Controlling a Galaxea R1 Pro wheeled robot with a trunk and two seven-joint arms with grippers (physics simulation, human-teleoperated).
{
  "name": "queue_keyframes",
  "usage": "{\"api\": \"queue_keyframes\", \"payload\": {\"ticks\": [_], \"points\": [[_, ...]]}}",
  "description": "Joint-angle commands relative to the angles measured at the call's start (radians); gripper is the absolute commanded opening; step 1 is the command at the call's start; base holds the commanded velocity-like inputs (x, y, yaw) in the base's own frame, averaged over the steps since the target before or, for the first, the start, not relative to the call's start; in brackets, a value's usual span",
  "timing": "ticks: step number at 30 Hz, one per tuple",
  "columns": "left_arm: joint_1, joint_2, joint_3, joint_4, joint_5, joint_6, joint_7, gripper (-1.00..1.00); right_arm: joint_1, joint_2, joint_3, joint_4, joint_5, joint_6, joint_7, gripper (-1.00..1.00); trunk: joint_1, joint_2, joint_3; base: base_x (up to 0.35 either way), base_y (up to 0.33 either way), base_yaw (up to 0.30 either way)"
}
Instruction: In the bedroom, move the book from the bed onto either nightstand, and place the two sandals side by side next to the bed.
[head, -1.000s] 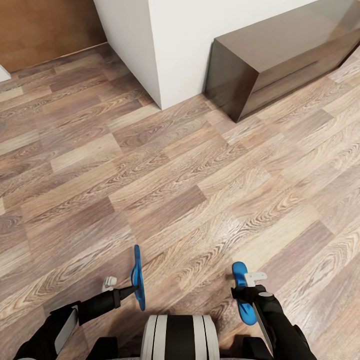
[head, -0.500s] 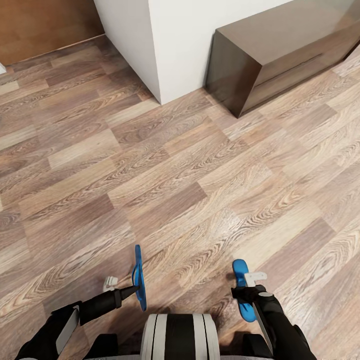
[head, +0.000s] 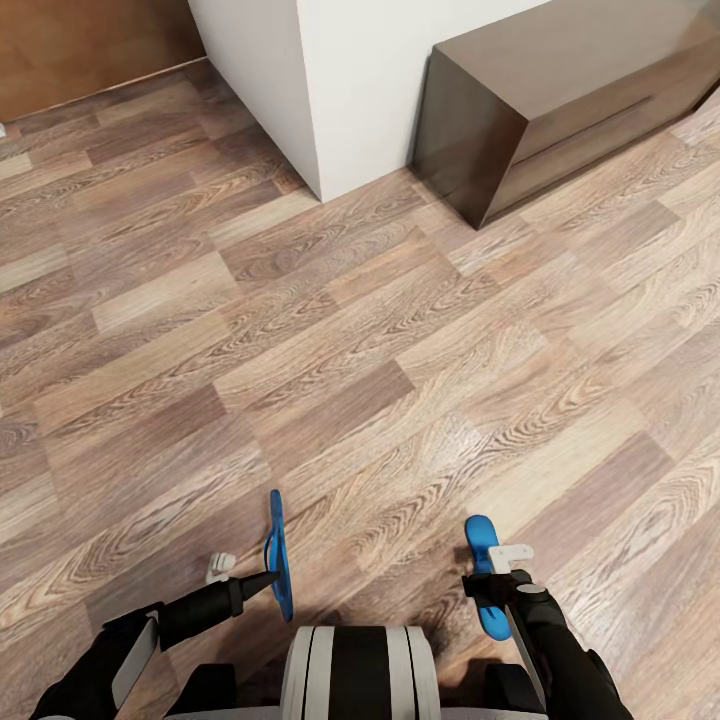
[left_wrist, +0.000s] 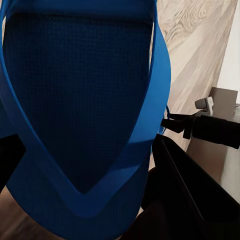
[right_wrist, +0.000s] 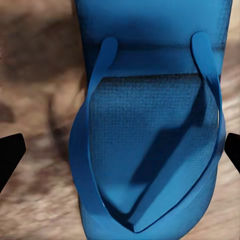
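Note:
I carry both bright blue sandals low over the wood floor, in front of my base. The left sandal stands on edge, and my left gripper is shut on it. In the left wrist view its sole and straps sit close between the dark fingers. The right sandal lies flatter, with my right gripper shut on it. In the right wrist view this sandal hangs strap side up between two black fingertips. The book and the bed are out of view.
A white wall corner juts out ahead. A long dark-brown glossy cabinet with drawers stands against it at the upper right and runs off the frame. A brown wooden panel fills the upper left. Wood floor stretches between them and me.
The whole head view has shifted slightly, with the wall corner and cabinet drifting up the picture, so the camera has moved. Both grippers hold their sandals as before.

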Motion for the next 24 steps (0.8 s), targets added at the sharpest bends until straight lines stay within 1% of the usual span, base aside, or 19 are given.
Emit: {"api": "queue_keyframes", "payload": {"ticks": [1, 4, 24], "points": [[0.0, 0.0, 0.0, 0.0, 0.003, 0.009, -0.004, -1.0, 0.0, 0.001, -0.004, -0.002, 0.01, 0.004, 0.008, 1.0, 0.0, 0.0, 0.0, 0.0, 0.0, 0.0], [0.0, 0.0, 0.0, 0.0, 0.003, 0.009, -0.004, -1.0, 0.0, 0.001, -0.005, -0.002, 0.01, 0.004, 0.008, 1.0, 0.001, -0.001, -0.012, 0.0, 0.0, 0.0], [0.0, 0.0, 0.0, 0.0, 0.003, 0.009, -0.004, -1.0, 0.0, 0.001, -0.006, -0.002, 0.009, 0.004, 0.008, 1.0, 0.001, -0.001, -0.012, 0.0, 0.0, 0.0]]}}
